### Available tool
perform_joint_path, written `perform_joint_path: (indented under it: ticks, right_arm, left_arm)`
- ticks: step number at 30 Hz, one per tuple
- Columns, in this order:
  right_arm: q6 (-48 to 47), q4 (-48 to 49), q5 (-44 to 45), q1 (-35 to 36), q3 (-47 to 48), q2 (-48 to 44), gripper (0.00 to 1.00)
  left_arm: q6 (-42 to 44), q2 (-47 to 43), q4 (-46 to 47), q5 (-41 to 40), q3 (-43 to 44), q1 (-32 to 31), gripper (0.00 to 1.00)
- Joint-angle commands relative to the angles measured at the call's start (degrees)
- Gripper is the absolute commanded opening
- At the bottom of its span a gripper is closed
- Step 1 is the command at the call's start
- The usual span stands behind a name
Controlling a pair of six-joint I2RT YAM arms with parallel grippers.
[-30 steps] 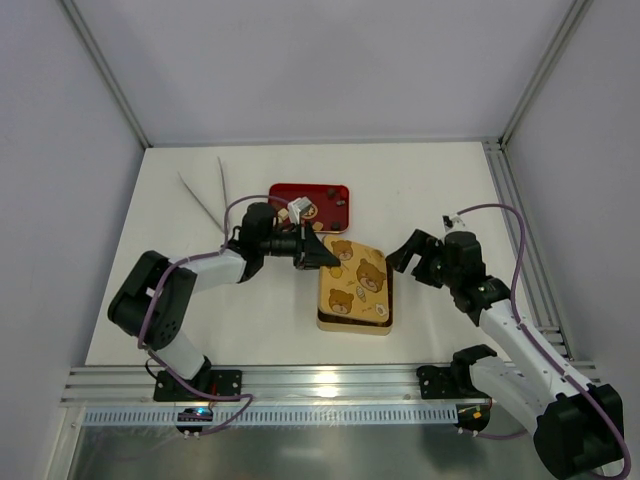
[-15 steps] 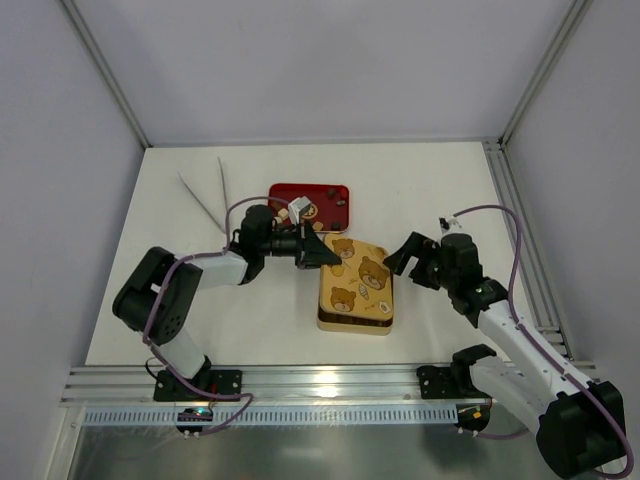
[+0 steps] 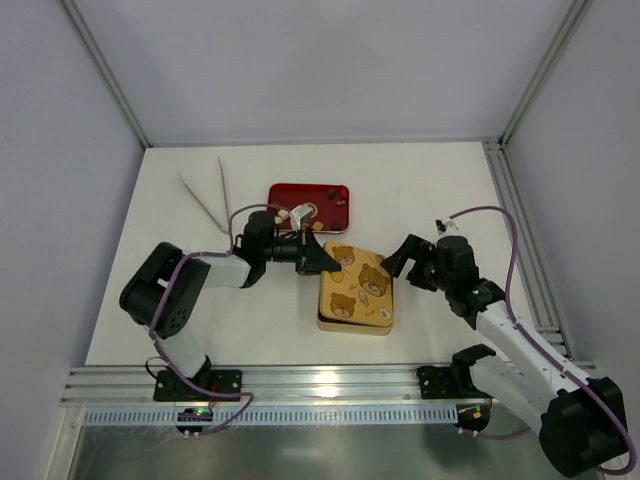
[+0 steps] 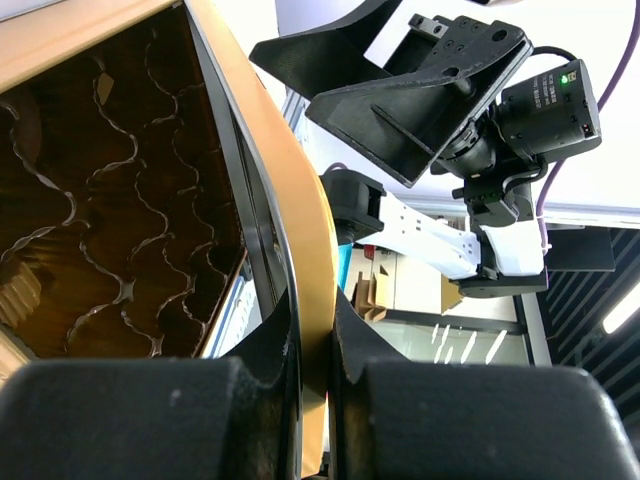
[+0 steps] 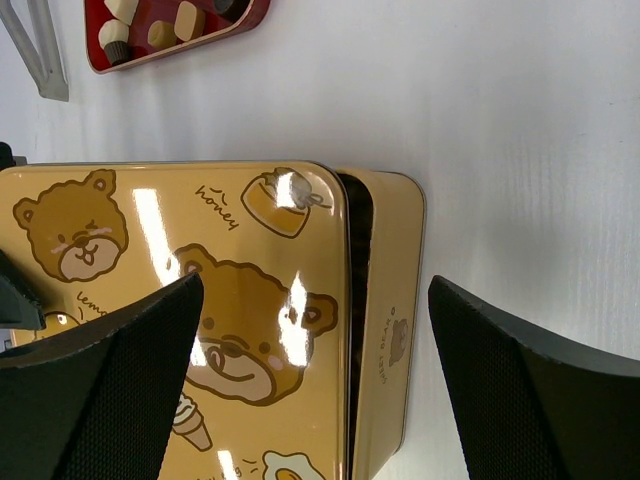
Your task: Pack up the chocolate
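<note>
When we look down from the top camera, the gold tin sits just right of centre on the white table, and its lid is covered in cartoon bears. The left gripper is pinched tight on the lid's upper-left corner. The right gripper hangs just off the tin's right side with its jaws spread, holding nothing. The chocolate is in the red tray just above the tin, and pale tweezers lie further left. The lid's lettering is too small to read from up here.

Left wrist view next. The left gripper has its two black fingers along the bottom, clamping the lid, whose gold rim runs up the middle. Left of the rim is a dark brown crinkled liner with wavy cells, and we can't tell if any chocolate sits in them. The right gripper is upper right, jaws apart.

Right wrist view: the lid fills the lower left, slid sideways on the gold tin so a dark gap shows along its right edge. We can read "honey" beside a honey pot, plus "lemo" cut off at the left. The tin's side has a small bear and a tiny line we can't make out. The right gripper spreads wide over that end, touching nothing. Chocolate, tan, cream and dark, sits in the red tray at the top left, beside the tweezers.
</note>
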Motion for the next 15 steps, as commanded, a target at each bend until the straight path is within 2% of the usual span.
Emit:
perform_joint_path:
  ticks: [1,5,8,13,15]
  right_arm:
    - [0.3,2.9,1.5,0.5,-0.1,0.3,0.93]
    - [0.3,3.0,1.6,0.6,0.0,0.4,0.93]
    - [0.3,3.2,1.7,0.7,-0.1,0.4,0.93]
    - [0.3,3.3,1.8,0.7,-0.6,0.5,0.93]
    - [0.4,3.4,1.9,0.7,-0.6,0.6,0.93]
  left_arm:
    - [1.0,0.4,3.4,1.0,-0.5,-0.2,0.07]
    - [1.0,0.3,2.8,1.0,-0.7,-0.2,0.22]
    - [1.9,0.6,1.3,0.6,-0.9,-0.2,0.29]
    - [3.2,0.1,-1.8,0.5,-0.5,-0.1,0.37]
    - [5.8,-0.9,-6.3,0.3,0.0,0.0,0.40]
